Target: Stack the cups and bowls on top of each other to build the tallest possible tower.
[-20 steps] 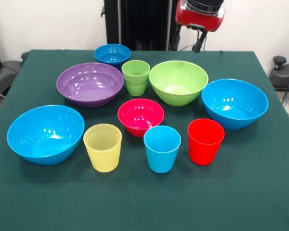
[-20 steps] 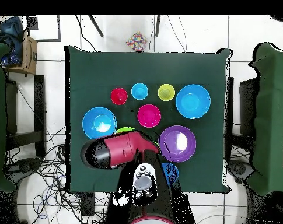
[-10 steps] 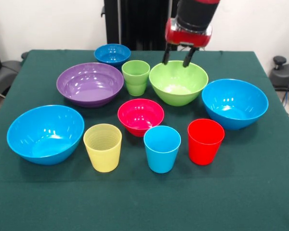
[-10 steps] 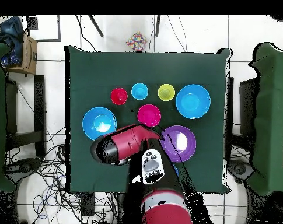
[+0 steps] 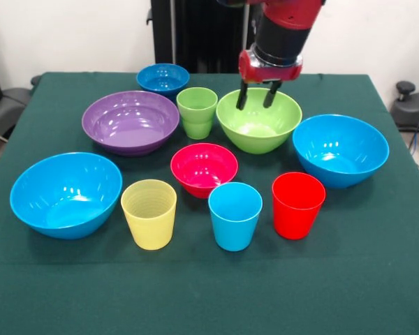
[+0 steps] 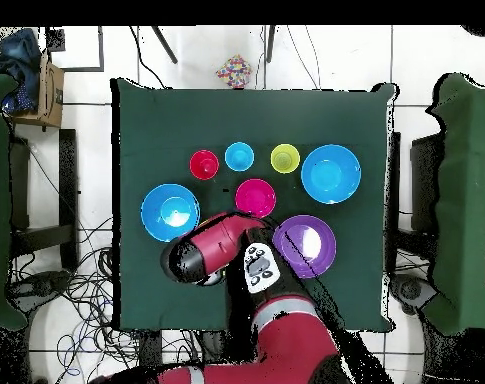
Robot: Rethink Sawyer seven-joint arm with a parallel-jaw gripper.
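End effector (image 5: 256,95), fingers parted and holding nothing, hangs over the glossy lime-green plastic bowl (image 5: 259,120) at upper centre of the green-clothed bench (image 5: 209,286), other bowls and cups unstacked around it.

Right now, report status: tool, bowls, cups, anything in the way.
Tool open, empty, low over lime green bowl. No tower: cups and bowls all separate on the table. Green cup close beside that bowl.
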